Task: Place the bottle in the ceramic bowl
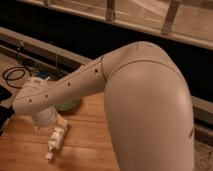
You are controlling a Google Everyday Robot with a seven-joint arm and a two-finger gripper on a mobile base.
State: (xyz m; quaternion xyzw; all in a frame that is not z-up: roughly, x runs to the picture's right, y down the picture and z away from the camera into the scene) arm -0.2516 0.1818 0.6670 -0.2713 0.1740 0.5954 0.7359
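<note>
While the one arm (80,86) is reaching down from the right across the wooden tabletop (92,140), its single gripper (59,126) is hanging over the left part of the boards, well above the far end of the bottle (55,143).

By count, one bottle and one ceramic bowl (71,105) are showing. The bottle is lying on its side on the tabletop, outside the bowl. Its length is running from below the gripper toward the near left, and its small white cap is pointing at the front edge. The far end of the bottle is sitting directly under the gripper, but the gripper is still well above it (the wrist is covering the exact spot). I cannot tell whether the jaws are standing wide, standing narrow, or closing. The rest of the bottle is lying in plain sight.

Only a green sliver of the ceramic bowl is showing. It is peeking out below the forearm, just beyond the gripper and a little to its right, farther from the front edge than the bottle. One looped black cable (12,75) is lying off the tabletop at the far left.
</note>
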